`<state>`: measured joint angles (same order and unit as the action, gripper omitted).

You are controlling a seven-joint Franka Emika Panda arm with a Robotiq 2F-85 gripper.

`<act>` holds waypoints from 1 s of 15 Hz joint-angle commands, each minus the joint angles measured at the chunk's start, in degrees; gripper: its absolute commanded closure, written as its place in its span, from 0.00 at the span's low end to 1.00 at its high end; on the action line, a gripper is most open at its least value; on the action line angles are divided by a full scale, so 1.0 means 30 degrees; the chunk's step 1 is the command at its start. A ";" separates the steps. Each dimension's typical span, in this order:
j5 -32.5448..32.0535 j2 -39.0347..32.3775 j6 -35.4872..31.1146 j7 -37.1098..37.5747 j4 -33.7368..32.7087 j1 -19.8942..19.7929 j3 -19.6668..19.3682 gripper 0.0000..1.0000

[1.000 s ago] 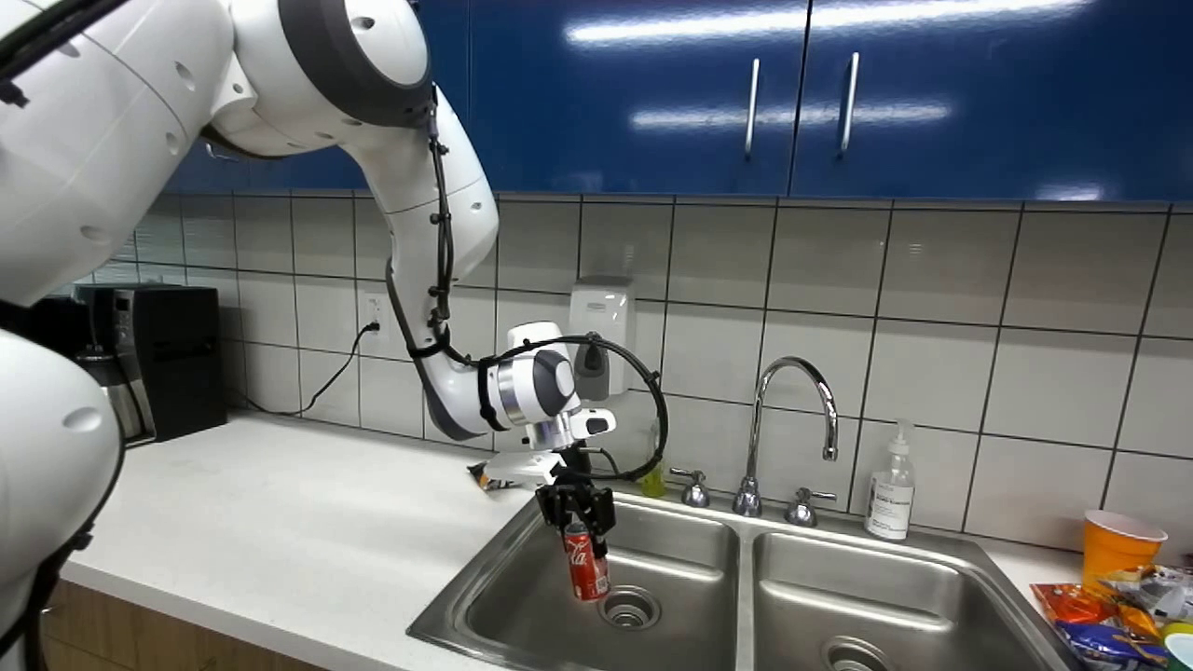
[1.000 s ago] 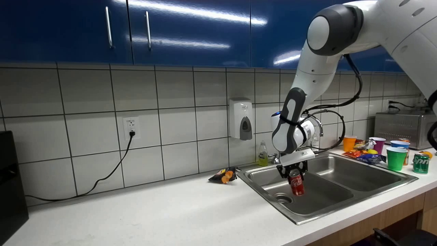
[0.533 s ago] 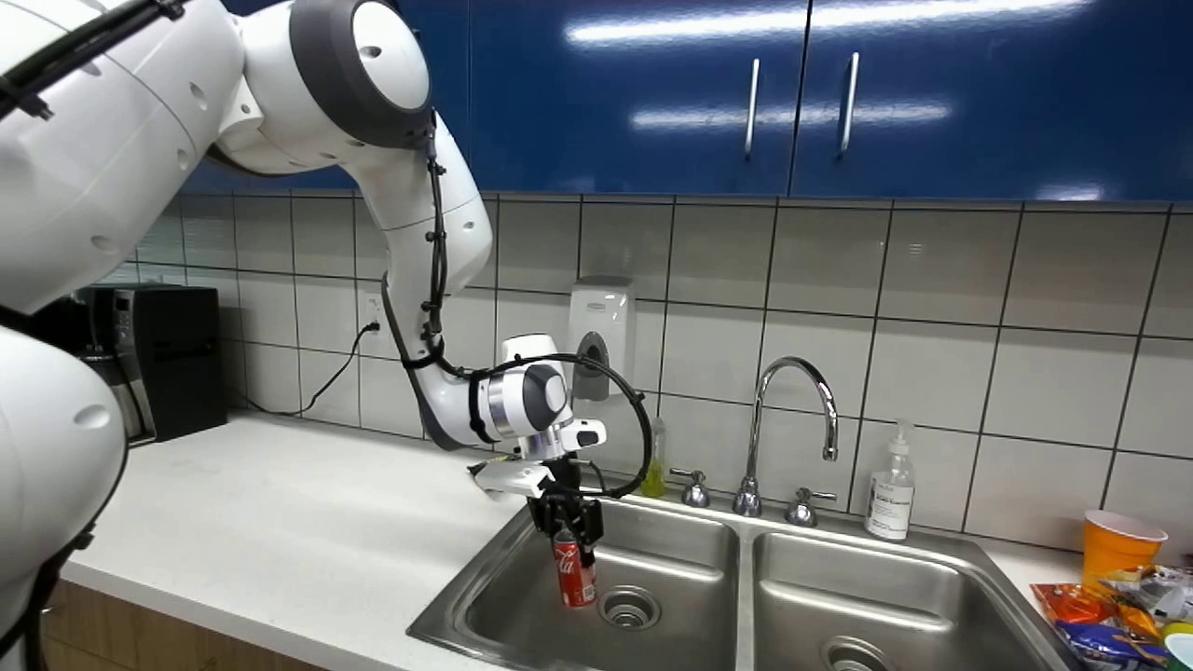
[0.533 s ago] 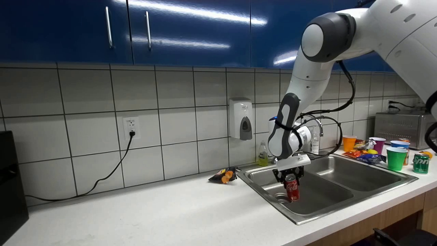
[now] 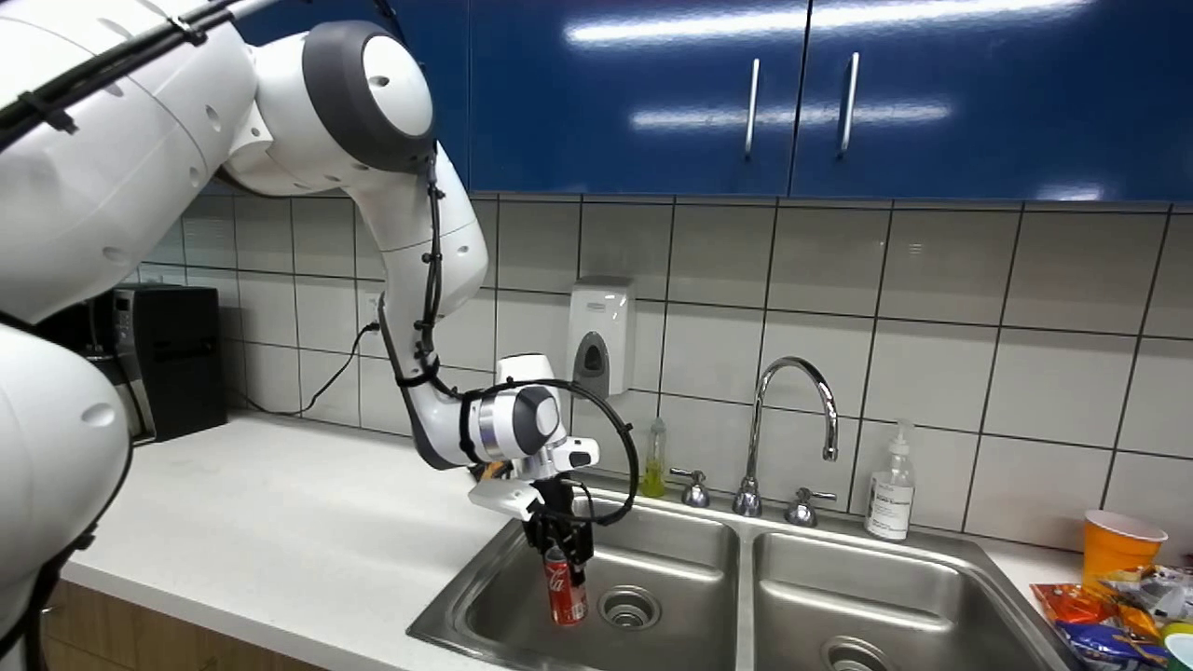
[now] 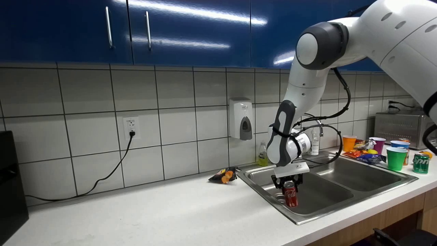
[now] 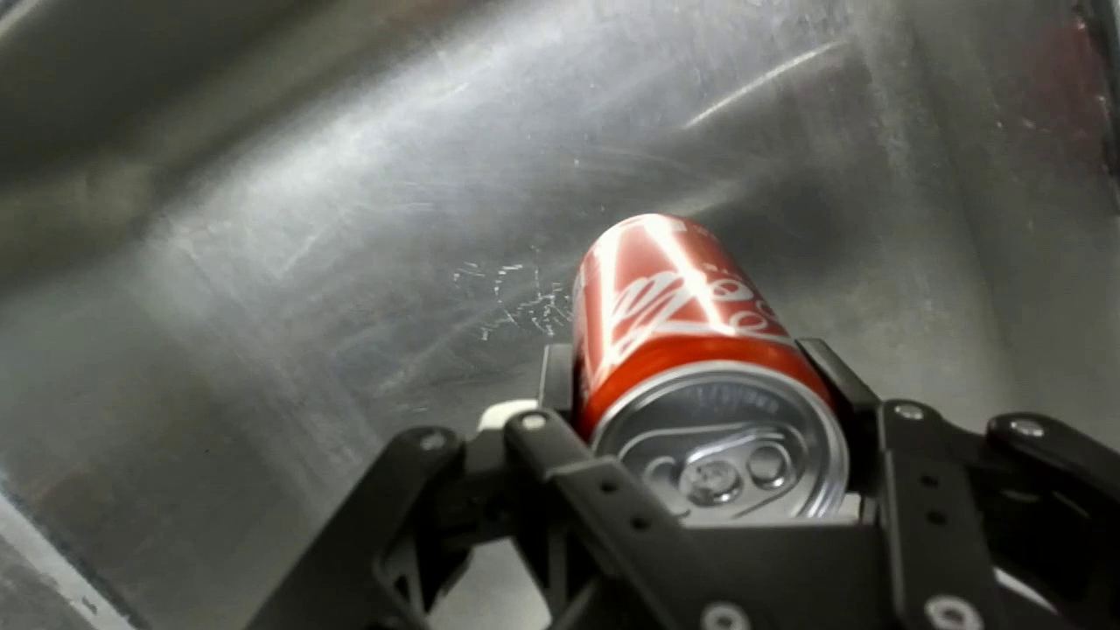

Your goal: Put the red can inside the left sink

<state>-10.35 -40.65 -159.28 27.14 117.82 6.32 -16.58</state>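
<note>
In the pale worktop (image 5: 280, 522) we see the left sink (image 5: 685, 587). The claw (image 6: 290, 189) grasps the red can (image 7: 678, 289), which tilts inside that basin's outline in both exterior views, near the round drain (image 5: 630, 607); whether it touches bottom, we cannot tell.

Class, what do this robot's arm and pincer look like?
The arm has rounded, glossy white segments with dark grey parts. Black cables are tied along it, one in a wide loop. The pincer is black and angular, with hinged links and silvery screws.
</note>
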 commanded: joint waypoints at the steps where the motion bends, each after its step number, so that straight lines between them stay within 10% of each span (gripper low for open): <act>1: 0.0617 -0.0593 -0.0505 0.0014 -0.0222 0.0602 -0.0538 0.62; 15: 0.1951 -0.1917 -0.1085 -0.0081 -0.0192 0.1221 -0.0921 0.62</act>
<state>-6.13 -45.87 -161.88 27.14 117.69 8.93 -18.39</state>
